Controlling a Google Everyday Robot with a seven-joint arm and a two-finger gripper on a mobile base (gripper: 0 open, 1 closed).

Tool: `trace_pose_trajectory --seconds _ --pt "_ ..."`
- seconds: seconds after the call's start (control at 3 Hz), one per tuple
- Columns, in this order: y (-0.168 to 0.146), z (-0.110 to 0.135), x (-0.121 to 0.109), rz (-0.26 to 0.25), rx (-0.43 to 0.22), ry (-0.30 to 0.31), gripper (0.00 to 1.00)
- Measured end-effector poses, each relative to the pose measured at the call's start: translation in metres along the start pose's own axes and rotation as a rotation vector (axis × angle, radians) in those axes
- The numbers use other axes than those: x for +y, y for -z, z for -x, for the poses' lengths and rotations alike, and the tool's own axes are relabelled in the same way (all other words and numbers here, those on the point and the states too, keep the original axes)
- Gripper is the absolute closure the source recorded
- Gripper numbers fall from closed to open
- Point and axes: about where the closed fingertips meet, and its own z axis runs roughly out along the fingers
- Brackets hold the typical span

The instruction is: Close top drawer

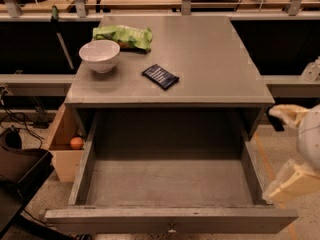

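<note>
The top drawer (170,219) is a wide grey wooden drawer pulled far out of the cabinet, and its bare floor (170,181) is empty. A small metal knob (172,229) shows at the centre of its flat front, at the bottom edge of the view. My gripper (291,183), a cream-coloured part of the arm, is at the right edge of the view. It is just outside the drawer's right side wall (255,169), near the front corner, and apart from the front panel.
On the cabinet top (210,59) stand a white bowl (100,55), a green bag (123,36) and a dark blue packet (160,76). A wooden box (65,149) with an orange ball (76,143) stands at the left. A dark object (20,174) lies on the floor at lower left.
</note>
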Motion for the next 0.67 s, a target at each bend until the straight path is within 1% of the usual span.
trace_pose_trajectory --seconds 0.33,0.67 --pt "-0.041 -0.004 0.038 -0.024 -0.005 0.001 0.41" --pt "-0.097 -0.017 0.092 0.033 0.029 -0.004 0.64"
